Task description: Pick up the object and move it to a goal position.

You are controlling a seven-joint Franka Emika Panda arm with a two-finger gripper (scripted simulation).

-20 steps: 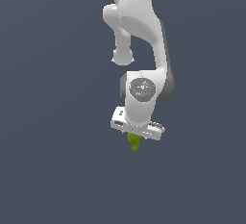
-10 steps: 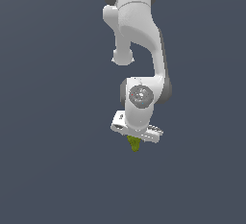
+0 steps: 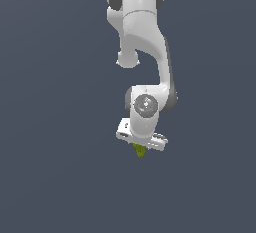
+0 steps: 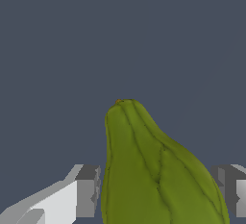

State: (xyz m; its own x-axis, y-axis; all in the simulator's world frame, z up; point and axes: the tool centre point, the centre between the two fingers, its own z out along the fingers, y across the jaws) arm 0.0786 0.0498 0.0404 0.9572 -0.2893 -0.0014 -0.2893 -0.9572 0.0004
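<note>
Claw (image 3: 140,149) open around the object (image 3: 140,151), arm folded lower than a second ago

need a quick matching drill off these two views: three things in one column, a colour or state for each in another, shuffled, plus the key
Column 1:
1. object
2. end effector
3. arm link above the wrist

Column 2:
A. white, rising to the top edge of the exterior view
B. olive-green, ridged, narrowing to a tip
C. open around the green thing, a finger at each side in the wrist view

Pairs: 1-B, 2-C, 3-A
</note>
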